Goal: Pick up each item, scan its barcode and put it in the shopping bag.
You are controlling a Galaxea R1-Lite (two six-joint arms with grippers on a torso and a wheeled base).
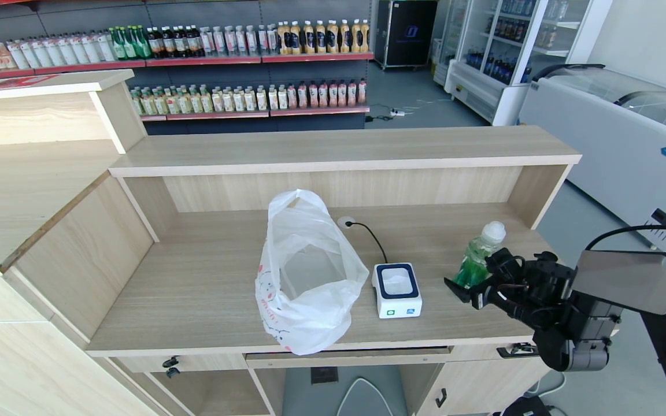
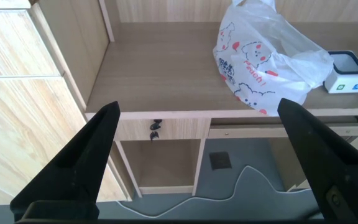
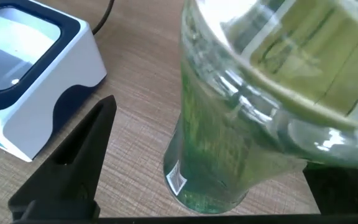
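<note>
Your right pincer (image 1: 474, 280), at the lower right of the head view, has its jaws spread either side of the clear green plastic bottle with a white cap (image 1: 474, 263) and is not clamped. The bottle stands on the light wooden tabletop (image 1: 206, 277). One finger looks nearer than the other, so closing could tip the bottle, and its smooth round wall might twist in the grip. Left of it sits the white box scanner with a dark-rimmed window (image 1: 398, 289). At centre frame, the floppy white plastic shopping bag (image 1: 307, 277) could fold shut. Your left pincer (image 2: 197, 112) hangs wide open.
</note>
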